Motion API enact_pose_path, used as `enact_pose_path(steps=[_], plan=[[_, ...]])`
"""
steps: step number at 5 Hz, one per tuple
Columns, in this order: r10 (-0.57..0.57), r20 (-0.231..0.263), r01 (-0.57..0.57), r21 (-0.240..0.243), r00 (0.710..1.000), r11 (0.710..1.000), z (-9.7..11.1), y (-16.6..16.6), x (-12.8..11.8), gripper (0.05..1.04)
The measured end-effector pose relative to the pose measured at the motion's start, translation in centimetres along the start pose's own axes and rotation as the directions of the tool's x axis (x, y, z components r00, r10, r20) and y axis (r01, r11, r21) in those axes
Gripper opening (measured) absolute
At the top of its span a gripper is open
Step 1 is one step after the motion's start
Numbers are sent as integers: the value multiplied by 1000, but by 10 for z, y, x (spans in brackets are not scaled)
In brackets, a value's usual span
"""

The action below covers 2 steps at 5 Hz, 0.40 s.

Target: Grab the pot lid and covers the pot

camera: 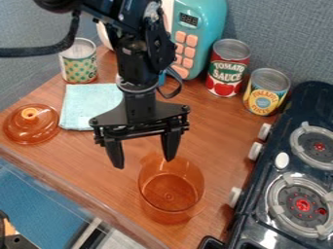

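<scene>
We are finding bare desk [84,155] stretching between the amber lid [31,129] at left and the amber pot [170,197] at lower center. A flat cloth [91,104] is lying behind it; cans [228,70] and a teal microwave [207,14] are blocking the back, and a black stove [255,204] is walling off the right.

A wooden counter [218,121] carries lid [31,129], cloth [90,104], pot [170,192], cans [229,68], microwave [209,29].

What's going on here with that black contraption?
A robot's gripper hangs open and empty over the table, near the see-through orange pot. The pot has no cover on; its lid lies off to the picture's left, by a pale blue cloth. The job is to cover the pot.
</scene>
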<state>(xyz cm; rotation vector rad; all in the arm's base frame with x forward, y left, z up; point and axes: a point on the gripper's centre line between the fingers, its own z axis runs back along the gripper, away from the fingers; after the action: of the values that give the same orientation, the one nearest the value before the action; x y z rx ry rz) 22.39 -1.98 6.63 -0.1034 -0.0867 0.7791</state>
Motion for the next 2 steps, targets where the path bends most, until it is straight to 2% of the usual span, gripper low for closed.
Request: enact_pose_path(steps=[1,2], plan=[[4,-21,-4,9,1000,1000,-3,1,-2,1000],[93,-60,-93,0,994,996,3,13,9,1000]])
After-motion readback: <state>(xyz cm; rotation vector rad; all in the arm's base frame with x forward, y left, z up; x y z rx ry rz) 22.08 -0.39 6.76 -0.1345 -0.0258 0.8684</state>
